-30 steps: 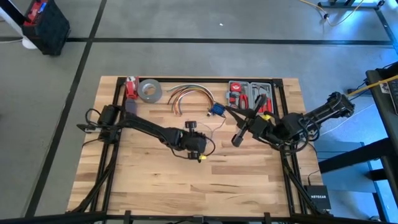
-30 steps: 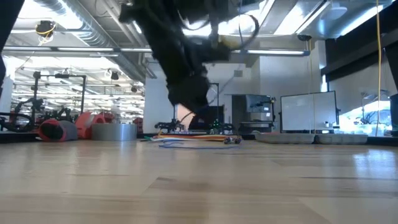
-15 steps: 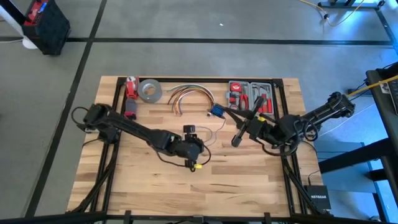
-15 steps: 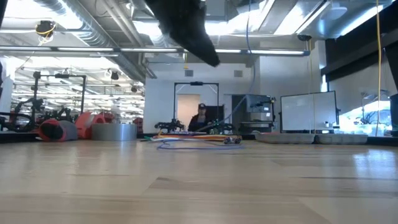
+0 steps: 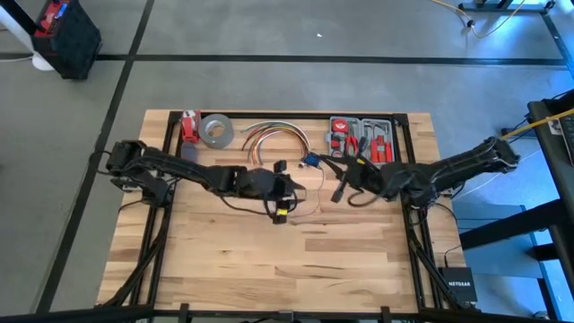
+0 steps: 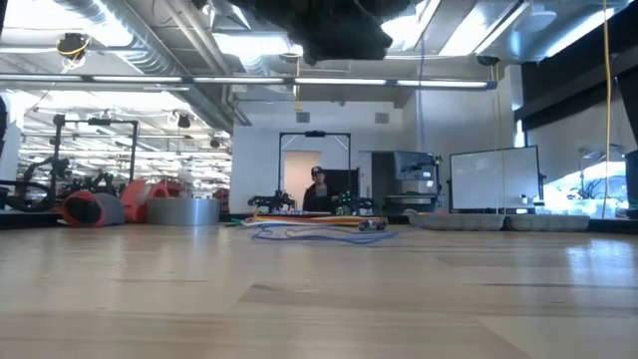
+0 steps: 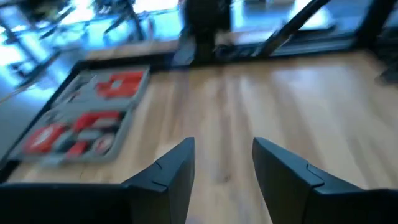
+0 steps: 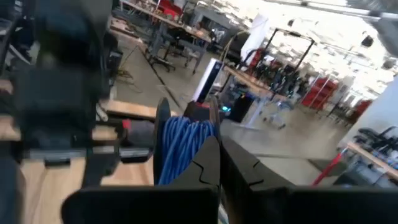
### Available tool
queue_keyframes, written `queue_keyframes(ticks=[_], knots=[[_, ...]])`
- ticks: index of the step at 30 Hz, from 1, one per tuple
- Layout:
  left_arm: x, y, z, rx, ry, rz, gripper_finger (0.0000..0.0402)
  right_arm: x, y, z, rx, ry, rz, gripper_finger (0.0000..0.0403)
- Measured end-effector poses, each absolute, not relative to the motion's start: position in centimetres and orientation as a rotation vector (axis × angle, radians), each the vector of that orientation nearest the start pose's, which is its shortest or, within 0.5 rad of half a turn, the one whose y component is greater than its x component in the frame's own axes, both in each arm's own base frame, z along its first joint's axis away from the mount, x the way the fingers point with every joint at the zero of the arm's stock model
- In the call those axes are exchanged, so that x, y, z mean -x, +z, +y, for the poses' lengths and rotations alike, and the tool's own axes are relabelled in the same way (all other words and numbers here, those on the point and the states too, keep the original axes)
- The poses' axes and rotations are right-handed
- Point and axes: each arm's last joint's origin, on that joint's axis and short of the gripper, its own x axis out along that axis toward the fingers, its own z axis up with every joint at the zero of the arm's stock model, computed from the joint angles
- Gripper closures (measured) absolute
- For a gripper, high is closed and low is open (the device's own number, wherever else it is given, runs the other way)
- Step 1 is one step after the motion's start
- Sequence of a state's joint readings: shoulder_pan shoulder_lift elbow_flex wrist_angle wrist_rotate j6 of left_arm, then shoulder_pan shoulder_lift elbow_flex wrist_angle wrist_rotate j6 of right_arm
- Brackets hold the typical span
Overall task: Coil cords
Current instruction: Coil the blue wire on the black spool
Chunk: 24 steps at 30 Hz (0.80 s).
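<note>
My left gripper [image 7: 221, 171] hangs mid-table, fingers spread and empty, and the right gripper [image 5: 339, 195] is pressed shut just beside it. The cords [image 5: 309, 182] sprawl loose between them and the back edge, but I'd say coiling's well under way. Farther back, the open tool case [image 5: 361, 139] holds red-handled tools.

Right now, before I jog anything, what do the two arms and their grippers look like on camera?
Both arms are dark, jointed and slim, with black cables looping beside them. The left gripper has two flat, angular black fingers. A small yellow marking shows by the left arm's wrist in the high view. The right gripper has matching black fingers with stepped, notched edges.
</note>
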<state>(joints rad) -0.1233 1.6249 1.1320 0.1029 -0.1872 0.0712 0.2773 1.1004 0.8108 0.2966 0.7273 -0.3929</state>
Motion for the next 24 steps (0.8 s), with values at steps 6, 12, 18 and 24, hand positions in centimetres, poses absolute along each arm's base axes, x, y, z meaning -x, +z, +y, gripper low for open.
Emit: queue_keyframes(ticks=[6,12,18,24], knots=[[-37.2,25.9,-3.2,-0.101,0.026,0.335,0.0247,-23.8,29.1,3.8,0.338,-0.378,0.009,0.0402],[-38.2,24.6,-2.3,-0.109,0.123,0.310,0.0247,-23.6,28.9,4.0,0.329,-0.313,-0.039,0.0402],[-39.6,22.7,-2.2,-0.116,0.104,0.273,0.0247,-23.7,28.8,4.1,0.313,-0.294,-0.034,0.0402],[-40.1,22.1,-2.1,-0.111,0.091,0.250,0.0247,-23.7,28.8,4.1,0.312,-0.294,-0.033,0.0402]])
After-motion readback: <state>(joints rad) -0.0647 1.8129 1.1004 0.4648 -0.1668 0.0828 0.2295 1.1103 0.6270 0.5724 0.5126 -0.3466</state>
